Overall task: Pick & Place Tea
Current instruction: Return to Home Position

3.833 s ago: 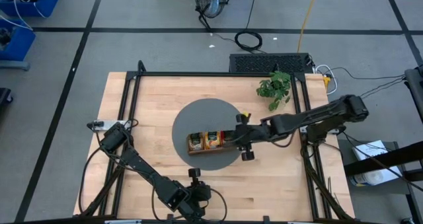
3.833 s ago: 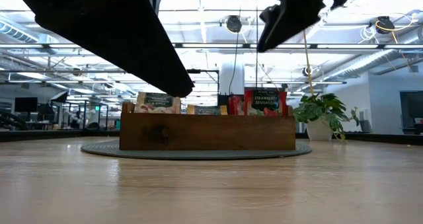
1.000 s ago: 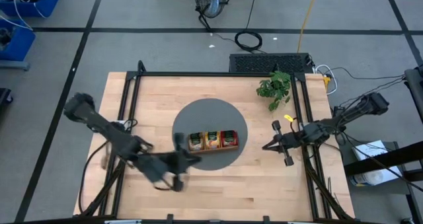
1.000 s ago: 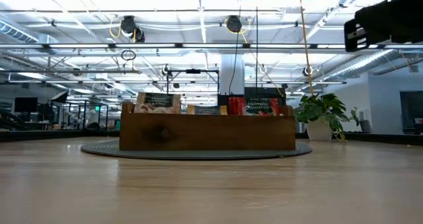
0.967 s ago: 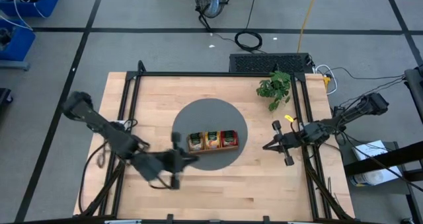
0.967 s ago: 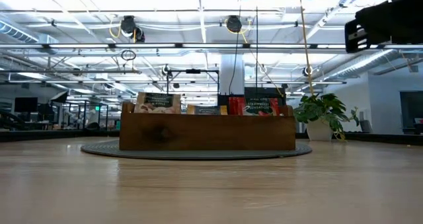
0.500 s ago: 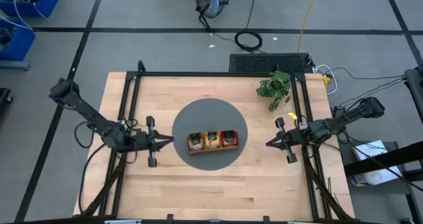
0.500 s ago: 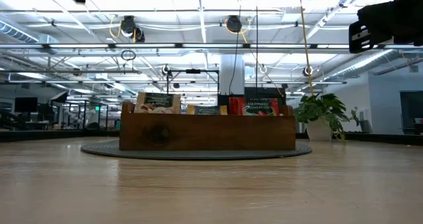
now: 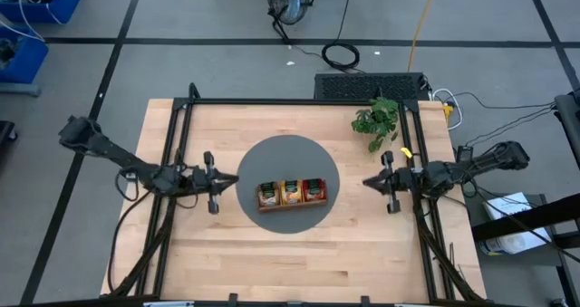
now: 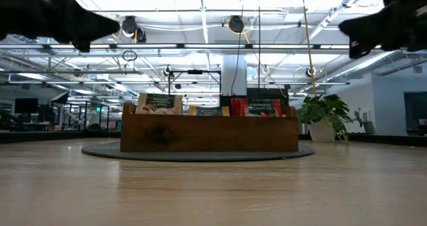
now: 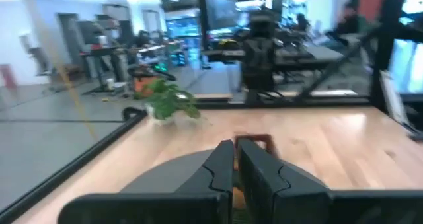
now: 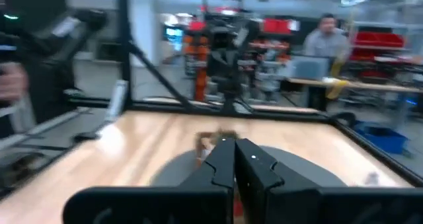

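Observation:
The tea packets stand upright in a brown wooden tray on a round grey mat: beige ones at the left, red ones at the right. My left gripper hangs shut and empty, left of the mat. It points level at the tray. My right gripper hangs shut and empty right of the mat and also faces the tray. Both show high in the low view, the left gripper and the right gripper.
A potted plant stands at the table's far right. Black frame rails run along the table's left, far and right sides. Bare wood lies in front of the mat. A person shows in the room beyond.
My left gripper has swung from the mat's near left rim toward the table's left and far edges. It has risen in the low view and levelled out to face the tray. My right gripper has shifted toward the right edge. The tray has kept still, but a red tea packet has sunk lower into it.

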